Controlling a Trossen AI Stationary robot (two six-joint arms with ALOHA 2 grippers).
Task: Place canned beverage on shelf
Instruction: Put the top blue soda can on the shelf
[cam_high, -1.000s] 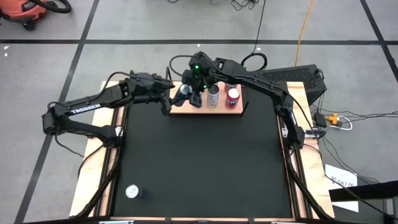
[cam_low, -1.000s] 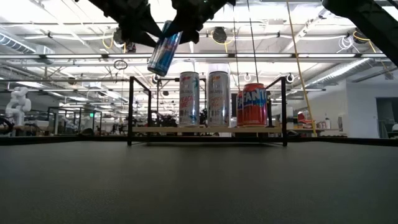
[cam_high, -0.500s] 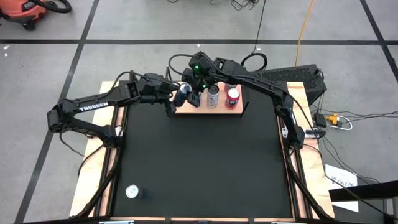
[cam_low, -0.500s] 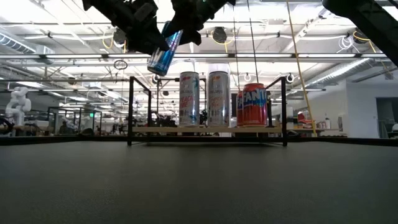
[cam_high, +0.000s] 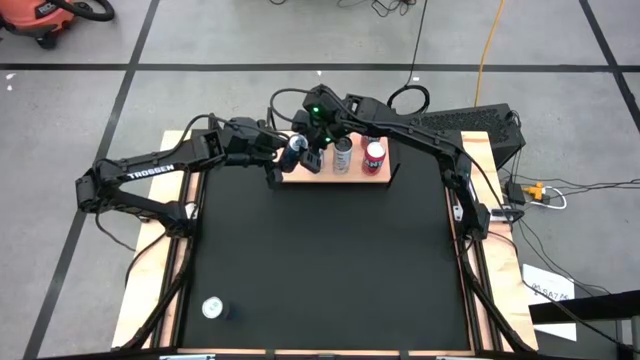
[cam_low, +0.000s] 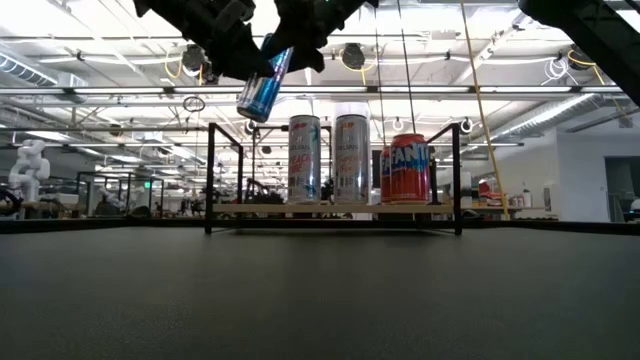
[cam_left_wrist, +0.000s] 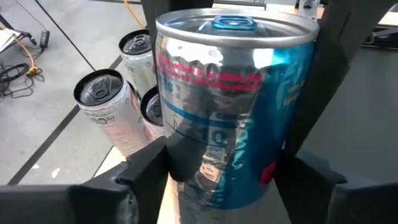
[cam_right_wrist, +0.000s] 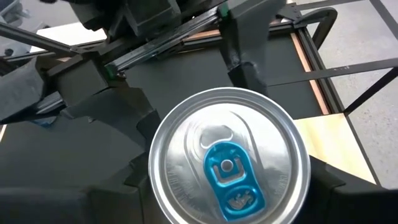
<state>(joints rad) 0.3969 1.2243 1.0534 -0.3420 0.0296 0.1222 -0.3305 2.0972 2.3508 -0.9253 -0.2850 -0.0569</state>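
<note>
Both the left gripper (cam_high: 283, 158) and right gripper (cam_high: 305, 138) clamp the tilted blue can (cam_low: 262, 82) above the shelf's (cam_high: 296, 176) left end; uneven release could tip it against the standing white can (cam_low: 303, 158).

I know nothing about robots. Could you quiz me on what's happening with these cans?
1. How many cans stand on the shelf?
2. True or false: the blue can hangs upright.
3. The red can stands: A) nearest the blue can, B) farthest from it, C) in the middle.
Key: 1 three. 2 false: tilted, in both grippers. 3 B.
</note>
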